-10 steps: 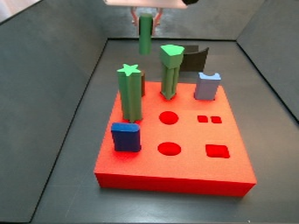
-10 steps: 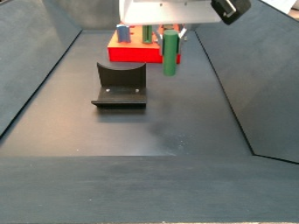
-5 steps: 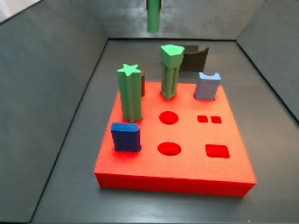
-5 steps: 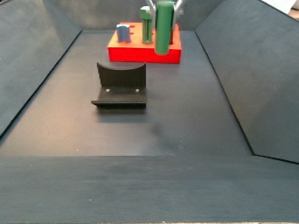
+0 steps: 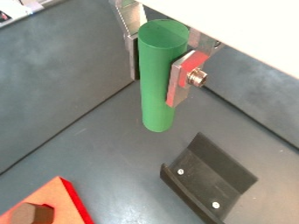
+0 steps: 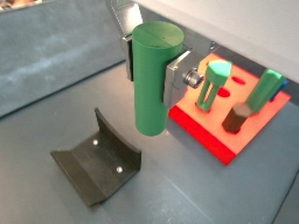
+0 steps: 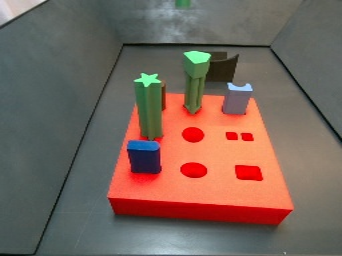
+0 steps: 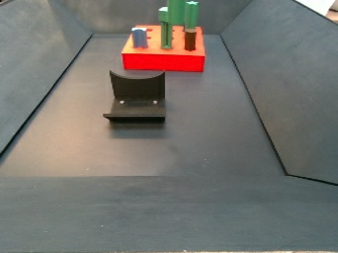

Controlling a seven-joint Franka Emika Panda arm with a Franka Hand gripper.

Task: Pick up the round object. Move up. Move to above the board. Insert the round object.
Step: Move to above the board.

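Grey floor below claw (image 5: 160, 63) gripping round object (image 5: 160, 77)

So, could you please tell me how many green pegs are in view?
3. The round object is held in the gripper, off the board; the star-topped peg and the angular-topped peg stand on it. None seems hidden.

In this side view the board (image 8: 164, 61) lies at the far end of the dark table (image 8: 158, 148), with green pegs (image 8: 169, 22), a blue piece (image 8: 140, 39) and a dark reddish piece (image 8: 191, 41) standing on it. The round object (image 8: 189, 13) shows at the top edge, over the board's right part. The fixture (image 8: 136, 96) stands on the table just in front of the board, and the end effector is out of frame.
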